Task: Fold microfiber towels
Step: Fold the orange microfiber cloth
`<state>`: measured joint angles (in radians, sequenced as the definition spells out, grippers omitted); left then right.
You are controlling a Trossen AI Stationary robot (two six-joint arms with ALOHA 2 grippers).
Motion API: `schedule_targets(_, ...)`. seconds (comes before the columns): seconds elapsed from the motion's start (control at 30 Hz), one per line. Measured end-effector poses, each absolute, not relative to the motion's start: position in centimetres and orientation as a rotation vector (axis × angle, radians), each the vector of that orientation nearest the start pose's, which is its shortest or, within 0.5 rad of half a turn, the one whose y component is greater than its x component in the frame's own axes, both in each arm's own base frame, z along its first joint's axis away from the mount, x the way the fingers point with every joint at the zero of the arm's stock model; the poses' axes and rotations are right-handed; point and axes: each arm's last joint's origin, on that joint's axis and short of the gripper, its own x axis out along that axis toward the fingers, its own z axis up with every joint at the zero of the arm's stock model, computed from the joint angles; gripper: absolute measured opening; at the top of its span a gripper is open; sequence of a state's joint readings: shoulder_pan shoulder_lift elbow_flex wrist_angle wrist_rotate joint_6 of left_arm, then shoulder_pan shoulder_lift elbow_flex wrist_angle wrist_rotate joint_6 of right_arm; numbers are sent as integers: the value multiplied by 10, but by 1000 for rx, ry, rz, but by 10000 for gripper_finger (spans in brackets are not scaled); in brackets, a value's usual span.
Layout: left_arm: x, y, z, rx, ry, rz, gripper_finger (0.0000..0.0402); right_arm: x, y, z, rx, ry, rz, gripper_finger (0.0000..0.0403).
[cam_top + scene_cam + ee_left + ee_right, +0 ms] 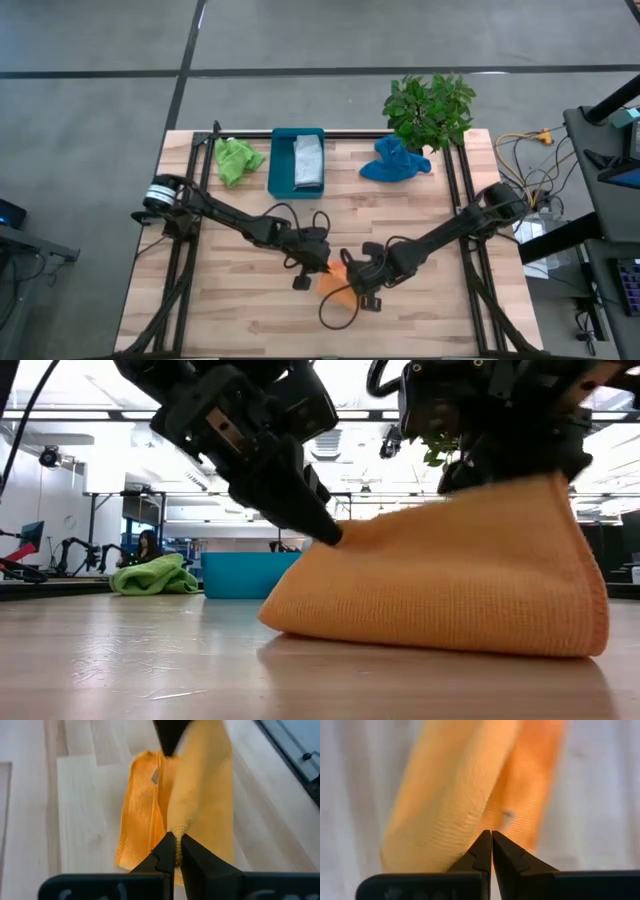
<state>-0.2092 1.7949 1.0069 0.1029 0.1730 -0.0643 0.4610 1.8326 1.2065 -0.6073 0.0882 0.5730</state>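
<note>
From above, both arms are reaching inward over the wooden table [200, 300], the left gripper [318, 262] and right gripper [352, 272] meeting at the orange towel [335, 290] near the front middle. At table height, the left gripper is pinching an upper corner of that towel, fingers closed, its lower edge resting on the wood, with the lime green towel [152, 576] and teal tray [245, 574] behind. The left wrist view is showing the fingertips [167, 851] clamped on orange cloth, while the right wrist view is showing shut tips before it.

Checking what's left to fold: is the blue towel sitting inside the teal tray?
No, the blue towel lies bunched on the bare table beside the plant, while the teal tray holds only a grey towel.
</note>
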Motion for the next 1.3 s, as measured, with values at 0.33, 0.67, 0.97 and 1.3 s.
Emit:
schedule_targets(0.33,365,-80,152,-18,725,-240,0,319,158,206,248,1048,-75,8)
schedule_targets(0.67,365,-76,154,-2,716,-189,0,324,162,190,276,1076,-105,8)
schedule_targets(0.97,365,-75,154,11,712,-155,0,322,160,147,290,1187,-231,8)
schedule_targets(1.3,365,-72,153,28,718,-104,16,316,155,142,358,1147,-378,9)
